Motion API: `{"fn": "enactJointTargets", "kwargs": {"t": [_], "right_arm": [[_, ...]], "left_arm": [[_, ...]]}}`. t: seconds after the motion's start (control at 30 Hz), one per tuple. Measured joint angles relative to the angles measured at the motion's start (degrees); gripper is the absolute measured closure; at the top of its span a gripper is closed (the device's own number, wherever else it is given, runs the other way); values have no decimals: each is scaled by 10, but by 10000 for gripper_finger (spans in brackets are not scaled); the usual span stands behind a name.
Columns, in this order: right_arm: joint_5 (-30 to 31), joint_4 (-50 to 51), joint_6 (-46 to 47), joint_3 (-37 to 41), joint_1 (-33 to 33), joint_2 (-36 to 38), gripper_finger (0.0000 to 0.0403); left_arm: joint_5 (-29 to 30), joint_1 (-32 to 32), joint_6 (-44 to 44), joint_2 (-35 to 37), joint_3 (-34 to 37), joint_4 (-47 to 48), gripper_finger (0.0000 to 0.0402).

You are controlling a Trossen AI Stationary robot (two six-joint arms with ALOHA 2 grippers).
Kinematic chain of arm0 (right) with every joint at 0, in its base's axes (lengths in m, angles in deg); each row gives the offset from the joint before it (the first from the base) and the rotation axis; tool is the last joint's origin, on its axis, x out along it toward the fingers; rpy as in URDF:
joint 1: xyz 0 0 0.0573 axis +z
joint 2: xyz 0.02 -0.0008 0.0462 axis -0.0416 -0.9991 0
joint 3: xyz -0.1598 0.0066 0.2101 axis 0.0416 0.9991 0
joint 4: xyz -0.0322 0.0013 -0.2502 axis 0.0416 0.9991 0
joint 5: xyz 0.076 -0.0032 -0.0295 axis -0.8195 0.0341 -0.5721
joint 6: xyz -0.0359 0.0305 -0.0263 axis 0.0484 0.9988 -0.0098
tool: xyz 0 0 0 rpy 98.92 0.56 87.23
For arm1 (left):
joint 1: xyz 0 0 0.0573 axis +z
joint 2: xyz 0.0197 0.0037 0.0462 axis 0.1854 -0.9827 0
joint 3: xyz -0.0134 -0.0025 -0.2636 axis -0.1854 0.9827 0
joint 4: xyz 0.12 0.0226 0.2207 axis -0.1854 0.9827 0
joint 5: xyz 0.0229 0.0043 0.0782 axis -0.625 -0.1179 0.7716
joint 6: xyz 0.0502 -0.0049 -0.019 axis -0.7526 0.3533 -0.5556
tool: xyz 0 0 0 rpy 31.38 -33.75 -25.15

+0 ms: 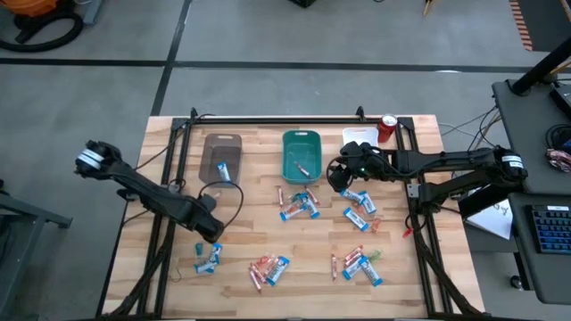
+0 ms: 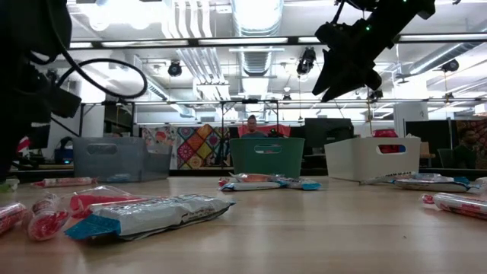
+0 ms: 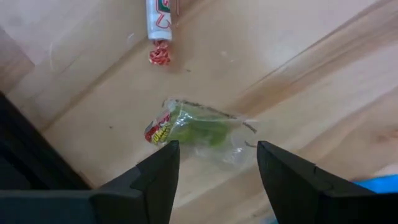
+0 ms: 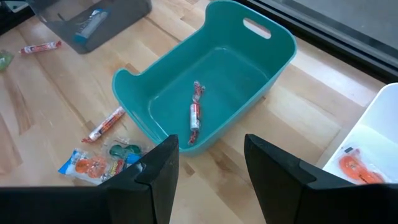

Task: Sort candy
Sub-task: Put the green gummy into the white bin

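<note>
A green candy point(image 3: 198, 129) in a clear wrapper lies flat on the wooden table, just beyond my left gripper point(image 3: 217, 163). That gripper is open, with its fingers pointing down on either side of the candy's near edge. A red-and-white stick candy point(image 3: 158, 25) lies farther off. In the high view my left gripper point(image 1: 209, 230) stands at the table's near left, next to some blue-wrapped candy point(image 1: 211, 259). My right gripper point(image 4: 208, 163) hangs open in the air near the teal tray point(image 4: 261, 43), which holds one red stick candy point(image 4: 194, 115).
The grey tray point(image 1: 221, 153), the teal tray point(image 1: 302, 147) and the white tray point(image 1: 359, 136) stand in a row at the far side, with a red can point(image 1: 387, 127) beside them. Candy lies in clusters at the middle point(image 1: 299, 203), the right point(image 1: 359, 203) and the near side point(image 1: 269, 267). Black frame rails point(image 1: 178, 178) run along both sides.
</note>
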Motion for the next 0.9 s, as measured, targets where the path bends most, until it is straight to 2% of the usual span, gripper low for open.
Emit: {"fn": "enactJointTargets", "kwargs": {"t": [0.3,0.53,0.67,0.9], "right_arm": [[0,0,0,0,0,0,229],[1,0,-1,0,0,0,229],[1,0,-1,0,0,0,229],[1,1,-12,1,0,0,229]], "left_arm": [[2,0,-7,-52,-1,-20,210],[2,0,-7,-64,-2,-27,221],[1,0,-7,-63,-1,-33,268],[2,0,-10,-59,-4,-31,384]]}}
